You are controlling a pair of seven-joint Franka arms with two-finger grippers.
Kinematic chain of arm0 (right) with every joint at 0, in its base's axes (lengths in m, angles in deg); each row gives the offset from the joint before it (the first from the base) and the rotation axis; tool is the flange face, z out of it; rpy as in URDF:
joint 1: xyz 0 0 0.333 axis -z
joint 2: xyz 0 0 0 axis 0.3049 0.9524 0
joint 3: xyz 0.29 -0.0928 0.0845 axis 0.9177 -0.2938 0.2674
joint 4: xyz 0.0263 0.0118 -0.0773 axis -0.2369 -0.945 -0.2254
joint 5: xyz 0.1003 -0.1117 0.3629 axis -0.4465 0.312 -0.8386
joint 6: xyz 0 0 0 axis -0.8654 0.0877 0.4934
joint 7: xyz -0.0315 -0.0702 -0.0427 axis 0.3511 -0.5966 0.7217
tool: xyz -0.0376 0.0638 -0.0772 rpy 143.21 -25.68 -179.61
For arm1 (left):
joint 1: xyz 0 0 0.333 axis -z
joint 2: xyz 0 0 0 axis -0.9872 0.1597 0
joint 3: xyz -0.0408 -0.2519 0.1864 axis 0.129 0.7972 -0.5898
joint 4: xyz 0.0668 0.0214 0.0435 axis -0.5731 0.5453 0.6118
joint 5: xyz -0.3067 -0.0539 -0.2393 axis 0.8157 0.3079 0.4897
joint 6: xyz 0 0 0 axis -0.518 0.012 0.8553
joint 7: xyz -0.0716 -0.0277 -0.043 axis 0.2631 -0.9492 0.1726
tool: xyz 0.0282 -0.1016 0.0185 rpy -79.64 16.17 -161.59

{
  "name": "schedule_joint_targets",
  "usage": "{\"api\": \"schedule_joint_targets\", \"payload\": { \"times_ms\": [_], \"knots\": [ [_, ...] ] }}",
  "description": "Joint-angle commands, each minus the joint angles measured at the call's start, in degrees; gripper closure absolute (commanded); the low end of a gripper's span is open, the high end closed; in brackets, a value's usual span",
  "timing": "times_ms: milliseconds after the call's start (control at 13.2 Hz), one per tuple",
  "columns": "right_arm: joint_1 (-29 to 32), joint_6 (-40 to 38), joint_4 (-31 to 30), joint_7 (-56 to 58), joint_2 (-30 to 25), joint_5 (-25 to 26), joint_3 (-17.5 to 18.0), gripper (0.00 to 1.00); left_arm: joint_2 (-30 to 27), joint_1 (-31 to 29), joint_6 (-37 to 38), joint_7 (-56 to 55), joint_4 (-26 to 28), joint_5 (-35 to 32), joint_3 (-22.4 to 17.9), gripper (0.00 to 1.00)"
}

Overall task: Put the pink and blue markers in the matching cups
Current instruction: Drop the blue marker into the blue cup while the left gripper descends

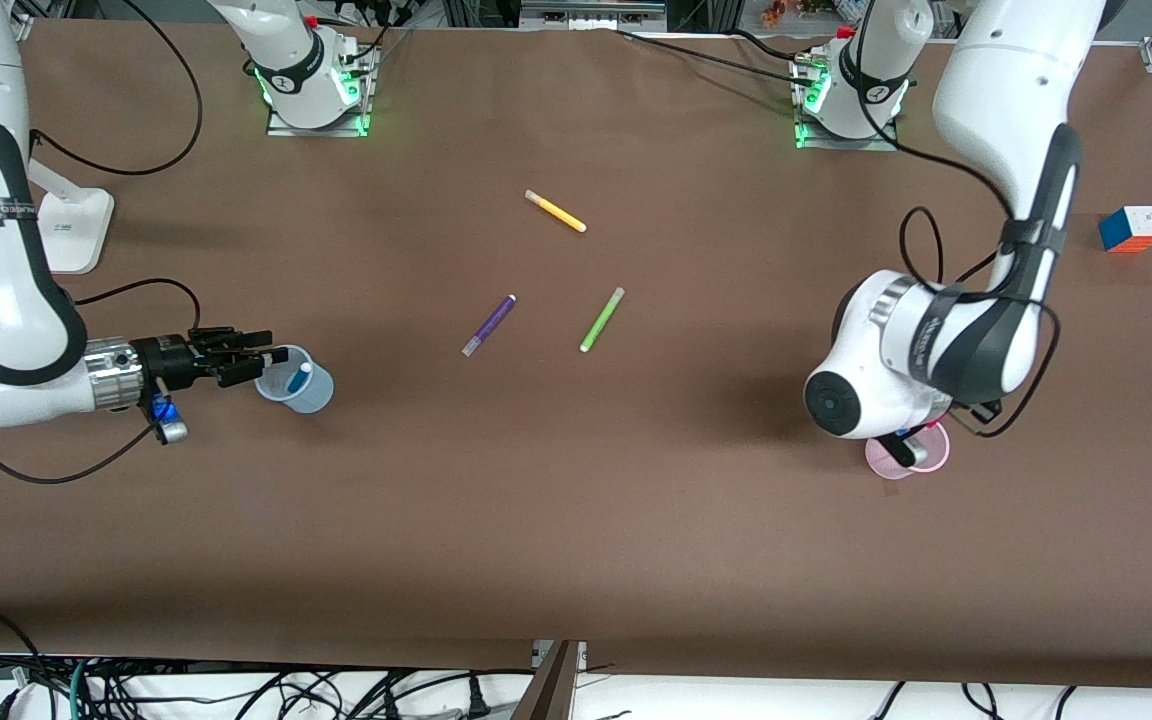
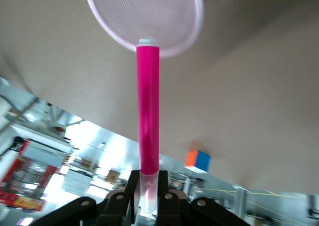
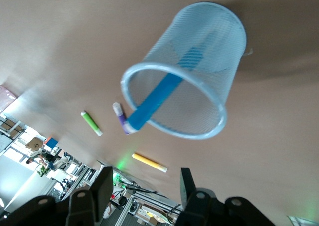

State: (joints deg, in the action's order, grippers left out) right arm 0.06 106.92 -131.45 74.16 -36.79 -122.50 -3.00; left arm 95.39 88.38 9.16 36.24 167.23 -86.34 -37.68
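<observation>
Pink cup [image 1: 904, 456] under left tool [image 2: 149, 193] gripping pink marker [image 2: 148, 111].

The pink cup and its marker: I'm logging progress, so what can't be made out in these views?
- Front view: the left arm's wrist covers most of the pink cup and the left end effector.
- Left wrist view: the pink marker is clamped in the left end effector; whether its tip touches the cup's bottom is unclear.
- Right wrist view: the pink cup is not in view.
</observation>
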Motion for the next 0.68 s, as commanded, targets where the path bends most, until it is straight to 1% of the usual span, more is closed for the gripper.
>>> {"api": "schedule_joint_targets", "payload": {
  "times_ms": [0,75,226,302,377,453,604],
  "knots": [
    [0.5,-7.6,8.0,-4.3,-0.4,2.4,0.7,0.29,2.7,0.5,-0.7,1.7,-1.6,-2.9,-0.1,1.00],
    [0.4,-10.0,10.4,-5.4,-1.2,3.6,0.7,0.26,2.9,0.5,-0.8,1.7,-1.7,-3.7,0.0,1.00],
    [0.0,-13.1,13.3,-5.5,-3.9,6.6,0.9,0.14,2.9,0.5,-1.6,1.2,-1.6,-3.7,0.0,1.00],
    [-0.1,-13.8,13.7,-5.5,-5.6,8.4,1.2,0.08,2.9,0.5,-1.6,0.6,-1.6,-3.4,0.0,0.49],
    [-0.7,-14.2,13.7,-5.5,-7.9,10.3,1.2,0.02,2.8,0.5,-1.6,0.1,-1.6,-3.9,0.3,0.00],
    [-2.1,-14.3,13.7,-5.5,-10.4,13.4,1.2,0.02,2.8,0.9,-1.6,-0.5,-1.7,-4.0,0.3,0.00],
    [-5.3,-14.6,13.7,-5.5,-15.2,21.2,1.2,0.01,2.2,1.0,-1.6,-0.9,-1.8,-3.6,0.5,0.00]
  ]
}}
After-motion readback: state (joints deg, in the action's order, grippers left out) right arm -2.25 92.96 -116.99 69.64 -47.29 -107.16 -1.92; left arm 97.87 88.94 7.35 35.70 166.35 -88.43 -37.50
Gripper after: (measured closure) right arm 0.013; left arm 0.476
